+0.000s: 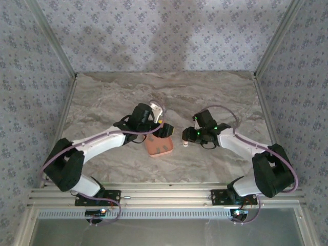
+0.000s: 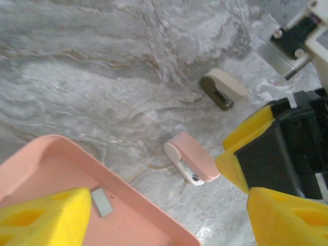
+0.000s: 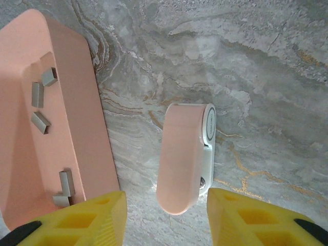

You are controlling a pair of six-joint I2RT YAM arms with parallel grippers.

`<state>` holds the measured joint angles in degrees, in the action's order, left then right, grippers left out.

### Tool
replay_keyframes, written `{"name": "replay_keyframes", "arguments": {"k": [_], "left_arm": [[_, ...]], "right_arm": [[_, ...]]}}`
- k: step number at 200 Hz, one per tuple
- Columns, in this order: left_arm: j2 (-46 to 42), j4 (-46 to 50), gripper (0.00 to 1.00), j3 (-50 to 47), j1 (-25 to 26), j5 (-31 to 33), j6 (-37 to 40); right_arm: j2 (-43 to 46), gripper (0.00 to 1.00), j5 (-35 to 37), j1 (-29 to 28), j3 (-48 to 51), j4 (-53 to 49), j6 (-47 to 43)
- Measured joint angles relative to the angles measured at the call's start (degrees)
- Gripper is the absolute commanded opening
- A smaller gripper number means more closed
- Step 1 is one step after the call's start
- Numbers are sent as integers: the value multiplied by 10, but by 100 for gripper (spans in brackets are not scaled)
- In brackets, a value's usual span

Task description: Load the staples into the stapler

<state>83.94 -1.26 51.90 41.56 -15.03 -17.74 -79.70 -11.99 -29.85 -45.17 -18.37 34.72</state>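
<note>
The stapler, pale pink over a white base, lies closed on its side on the marble table. My right gripper is open, its yellow pads on either side of the stapler's near end with a gap on both sides. Several grey staples lie in the salmon tray to the left. My left gripper is open over the tray's rim, one pad beside a staple strip. From above, the stapler sits just right of the tray, under the right gripper's fingers.
A small beige piece with a dark metal inside lies on the table beyond the stapler. Metal posts and patterned walls enclose the table's back and sides. Bare marble stretches toward the back.
</note>
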Motion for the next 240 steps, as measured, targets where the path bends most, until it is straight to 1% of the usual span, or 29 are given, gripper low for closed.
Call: {"name": "replay_keyframes", "arguments": {"k": [20,57,103,133,159,213,240], "left_arm": [[-31,0,80,-23,0,35,-2],[-74,2,80,-65,-7,84,-4],[-102,7,80,-90,-11,117,-4],[-118,7,80,-105,-15,123,-4],[-124,10,80,-110,-20,129,-4],[-133,11,80,-113,-24,130,-4],[-141,12,80,-118,-27,130,-4]], "right_arm": [[-8,48,26,-16,-29,-39,-6],[-57,49,71,-45,-89,-101,-20],[-127,50,113,-70,-141,-171,-34],[-157,50,126,-76,-156,-194,-39],[-174,45,127,-77,-163,-207,-43],[-191,29,130,-78,-172,-227,-49],[-191,26,138,-78,-178,-237,-52]]}}
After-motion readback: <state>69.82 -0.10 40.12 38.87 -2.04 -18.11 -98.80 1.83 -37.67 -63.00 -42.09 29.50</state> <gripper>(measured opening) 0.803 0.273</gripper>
